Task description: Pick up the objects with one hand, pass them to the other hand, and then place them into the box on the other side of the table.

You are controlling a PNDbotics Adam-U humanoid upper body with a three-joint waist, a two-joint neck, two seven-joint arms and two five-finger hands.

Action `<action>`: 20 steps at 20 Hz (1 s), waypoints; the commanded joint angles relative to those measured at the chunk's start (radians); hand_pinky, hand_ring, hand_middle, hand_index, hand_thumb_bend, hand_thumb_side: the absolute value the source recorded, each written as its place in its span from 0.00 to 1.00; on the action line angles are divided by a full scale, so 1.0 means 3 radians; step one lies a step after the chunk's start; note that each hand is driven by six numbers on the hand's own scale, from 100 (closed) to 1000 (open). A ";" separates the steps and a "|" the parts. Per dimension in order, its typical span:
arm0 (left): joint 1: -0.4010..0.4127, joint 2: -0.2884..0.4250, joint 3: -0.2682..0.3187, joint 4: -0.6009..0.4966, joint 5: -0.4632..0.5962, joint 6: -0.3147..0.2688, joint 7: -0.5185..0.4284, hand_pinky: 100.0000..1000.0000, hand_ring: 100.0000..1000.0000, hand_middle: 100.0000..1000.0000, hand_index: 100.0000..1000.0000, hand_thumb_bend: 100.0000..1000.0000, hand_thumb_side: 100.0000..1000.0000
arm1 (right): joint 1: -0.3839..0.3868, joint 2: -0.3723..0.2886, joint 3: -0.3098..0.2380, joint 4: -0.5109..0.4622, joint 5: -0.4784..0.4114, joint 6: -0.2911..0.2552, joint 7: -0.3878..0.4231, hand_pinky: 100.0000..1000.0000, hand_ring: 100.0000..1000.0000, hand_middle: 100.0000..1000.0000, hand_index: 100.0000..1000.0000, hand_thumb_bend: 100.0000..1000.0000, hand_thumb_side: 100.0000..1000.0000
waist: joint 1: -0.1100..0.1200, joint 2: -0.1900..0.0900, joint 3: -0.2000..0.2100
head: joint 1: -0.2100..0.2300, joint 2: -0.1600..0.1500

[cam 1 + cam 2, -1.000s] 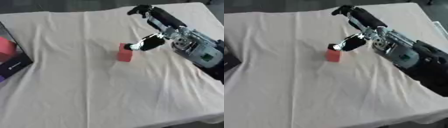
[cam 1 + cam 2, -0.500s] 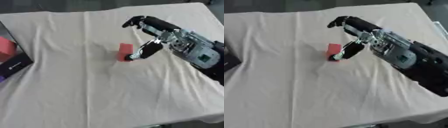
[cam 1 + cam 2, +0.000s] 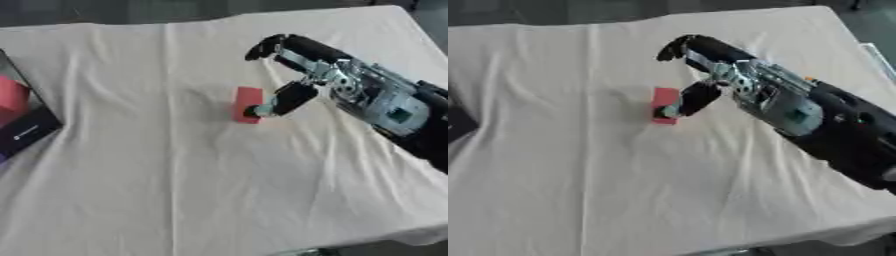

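A small red block (image 3: 247,103) stands upright near the middle of the cream cloth. My right hand (image 3: 322,71) reaches in from the right and hangs over it. The thumb (image 3: 282,100) points down-left, and its tip touches the block's lower right side. The fingers (image 3: 267,46) arch above and behind the block, apart from it, so the hand is open around the block without closing on it. A dark box (image 3: 28,131) lies at the left edge with a pink object (image 3: 10,97) inside. My left hand shows in neither view.
The cream cloth (image 3: 175,190) covers the whole table, with creases running front to back. Its front edge drops off at the lower right. My black and silver forearm (image 3: 402,115) stretches across the right side.
My right hand has lowered and shifted left towards the block. The thumb dropped from the block's top to its lower right side, and the fingers came nearer behind it. The block stayed put.
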 commanded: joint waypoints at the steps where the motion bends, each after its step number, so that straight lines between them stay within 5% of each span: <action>1: -0.0089 0.0053 0.0018 -0.0026 -0.0026 0.0006 -0.0001 1.00 0.72 0.63 0.69 0.00 0.64 | -0.0016 -0.0114 -0.0024 -0.0032 -0.0039 0.0102 -0.0048 0.78 0.85 0.75 0.81 0.59 0.26 | -0.0035 0.0019 0.0016 | -0.0045 -0.0055; 20: -0.0116 0.0041 0.0013 -0.0025 -0.0130 -0.0001 -0.0020 1.00 0.73 0.64 0.70 0.00 0.65 | 0.0101 -0.0145 -0.0051 -0.0032 -0.0067 0.0222 -0.0070 0.81 0.84 0.75 0.80 0.57 0.25 | -0.0030 0.0193 0.0082 | -0.0110 -0.0157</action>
